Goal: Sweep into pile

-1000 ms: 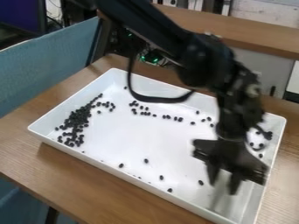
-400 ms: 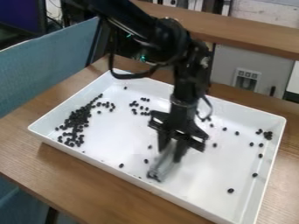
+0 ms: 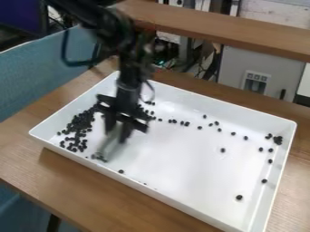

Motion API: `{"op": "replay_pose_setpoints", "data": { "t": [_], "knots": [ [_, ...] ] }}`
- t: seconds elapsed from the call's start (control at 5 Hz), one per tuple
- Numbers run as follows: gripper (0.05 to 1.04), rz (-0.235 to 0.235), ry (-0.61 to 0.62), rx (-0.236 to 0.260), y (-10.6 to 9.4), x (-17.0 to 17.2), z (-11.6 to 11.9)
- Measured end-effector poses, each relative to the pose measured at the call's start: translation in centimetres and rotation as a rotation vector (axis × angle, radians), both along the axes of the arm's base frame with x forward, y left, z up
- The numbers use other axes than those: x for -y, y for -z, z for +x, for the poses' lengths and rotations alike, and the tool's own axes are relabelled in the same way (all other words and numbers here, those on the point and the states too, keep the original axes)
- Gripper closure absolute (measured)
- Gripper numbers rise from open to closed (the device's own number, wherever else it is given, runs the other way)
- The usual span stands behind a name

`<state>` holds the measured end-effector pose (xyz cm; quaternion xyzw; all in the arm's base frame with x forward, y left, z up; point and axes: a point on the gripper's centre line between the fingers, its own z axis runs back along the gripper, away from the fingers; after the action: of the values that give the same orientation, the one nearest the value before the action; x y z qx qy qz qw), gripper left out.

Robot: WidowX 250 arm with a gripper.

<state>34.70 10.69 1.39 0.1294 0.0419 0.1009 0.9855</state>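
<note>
A: What had been changed over the desk (image 3: 36,172) and the tray (image 3: 187,163)?

B: The arm (image 3: 124,68) had been brought across towards the tray's left edge, and the gripper (image 3: 117,136) had been carried over with it, the tool (image 3: 109,148) apparently clasped between its fingers.

A: And what was meant by that for the job?

B: Strays by the near edge had seemingly been pushed leftward, so the pile (image 3: 77,129) beside the left corner was nearly met by the tool. One pass looked almost done, but more were needed.

A: What was still to be gathered?

B: A loose row (image 3: 181,122) was strung along the far edge, a clump (image 3: 277,139) was tucked near the right corner, and single beans (image 3: 239,197) were scattered down the right edge.

A: Was there room?

B: Plenty was offered by the tray's middle. Close to the raised edges, though, the tool could be knocked, and beans there could easily be missed.
</note>
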Motion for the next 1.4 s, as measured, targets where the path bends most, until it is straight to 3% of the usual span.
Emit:
{"op": "replay_pose_setpoints", "data": {
  "t": [0.2, 0.4, 0.6, 0.8, 1.0, 1.2, 1.4],
  "knots": [
    [0.7, -0.013, -0.099, -0.029, -0.3, -4.8, -1.0],
    [0.7, -0.041, -0.144, -0.02, -0.8, -6.3, -0.6],
    [0.7, -0.109, -0.097, 0.041, -0.9, -4.8, 0.9],
    [0.699, -0.13, 0.004, 0.149, -2.8, -1.1, 3.6],
    [0.7, -0.167, 0.1, 0.198, -4.5, 4.1, 5.1],
    [0.7, -0.198, 0.145, 0.157, -4.4, 8.0, 5.0],
    [0.7, -0.28, 0.224, 0.182, -5.9, 13.1, 6.6]
  ]
}}
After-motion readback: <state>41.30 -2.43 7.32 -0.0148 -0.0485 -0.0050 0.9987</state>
